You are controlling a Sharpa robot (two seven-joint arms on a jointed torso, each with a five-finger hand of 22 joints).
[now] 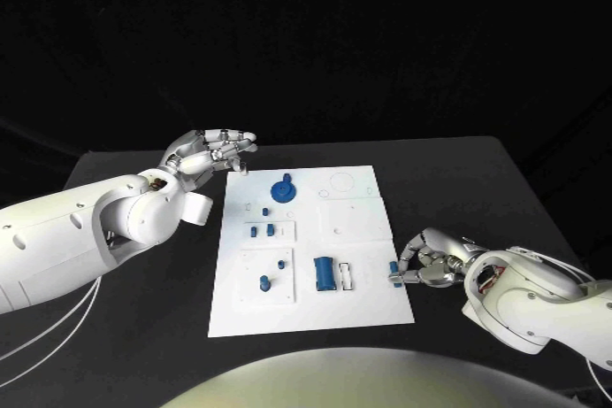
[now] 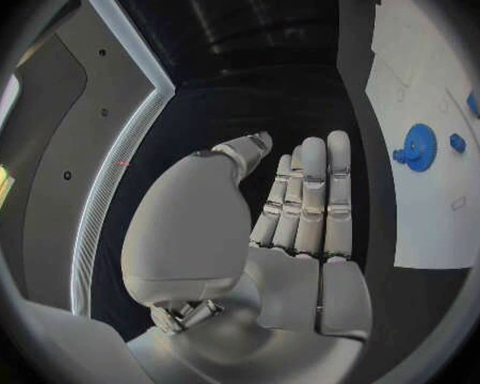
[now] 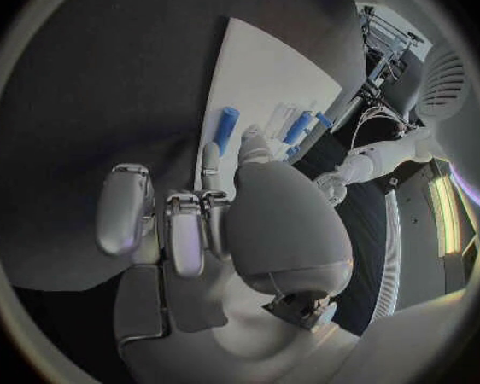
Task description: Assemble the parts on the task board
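your task board (image 1: 363,315) lay in the middle of the black table (image 1: 472,173), and the assembly was, by my judgement, only partly done. a blue gear-like part (image 1: 283,188) sat near the board's far left corner. small blue parts (image 1: 260,232) stood along the left side, and two more (image 1: 271,273) sat nearer the front edge. a larger blue block (image 1: 325,273) lay beside an empty outlined slot towards the front, apparently still loose. several outlined recesses near the far right corner showed nothing seated in them, so most of the fitting seemed left to do.

your right hand (image 1: 427,262) was at the board's right edge, fingers curled in around a small blue part (image 1: 394,271); it appeared to pinch that piece, though the contact itself was too small to confirm. your left hand (image 1: 210,150) hovered off the board's far left corner, well apart from every part. the left wrist view showed its fingers (image 2: 309,192) straight and together, with nothing in the palm.

the table was matt black and the room behind it dark.
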